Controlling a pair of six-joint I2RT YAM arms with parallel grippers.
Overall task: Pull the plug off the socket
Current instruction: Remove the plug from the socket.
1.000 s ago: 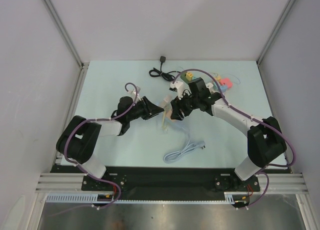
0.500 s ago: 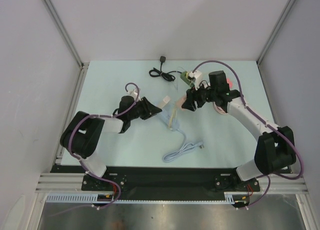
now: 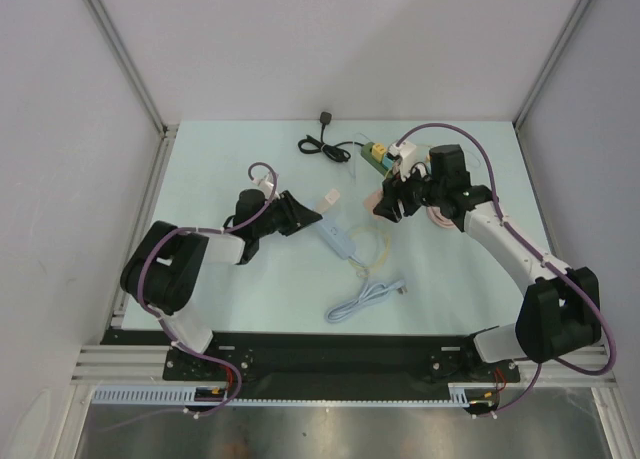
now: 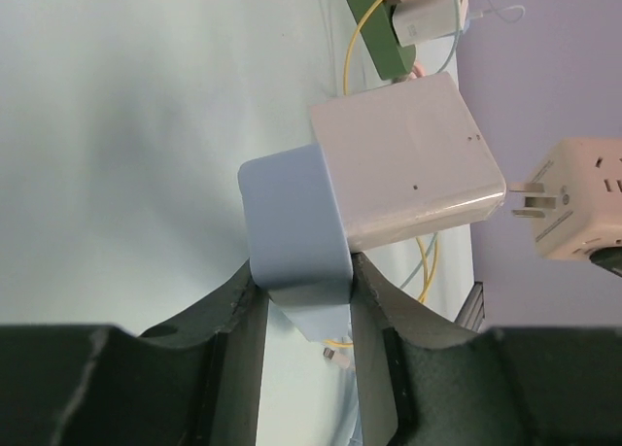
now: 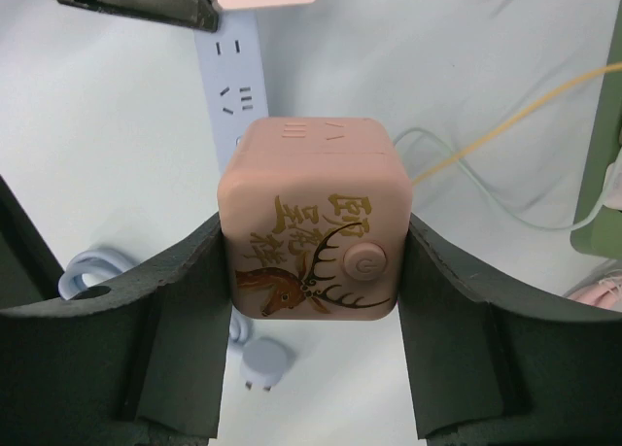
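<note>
The right tool [image 5: 309,271] grips the plug [image 5: 311,213], a pink cube with a gold deer and a round button on its face. One finger presses each side of the cube. The plug hangs above the surface [image 3: 230,279], clear of any socket. In the left wrist view its two metal prongs are bare and point toward the left tool [image 4: 301,286], with a gap between.

The left tool is closed narrowly on one end of the strip [image 4: 290,223], a pale blue socket bar, with a finger on each long side. A whitish block [image 4: 408,164] sits on that end, just past the fingertips. From above, the strip runs from the left tool toward the near edge and lies about midway between the two arms. Its empty sockets show in the right wrist view, behind the cube.

The strip's pale blue cable [image 3: 365,301] lies in loose bends near the arm bases, and its round plug end rests on the surface. A green bar [image 3: 372,154] with small adapters lies at the far side, just beyond the right tool. A yellow wire [image 5: 525,116] trails from there across the surface. A black cord [image 3: 320,144] is coiled farther back.
</note>
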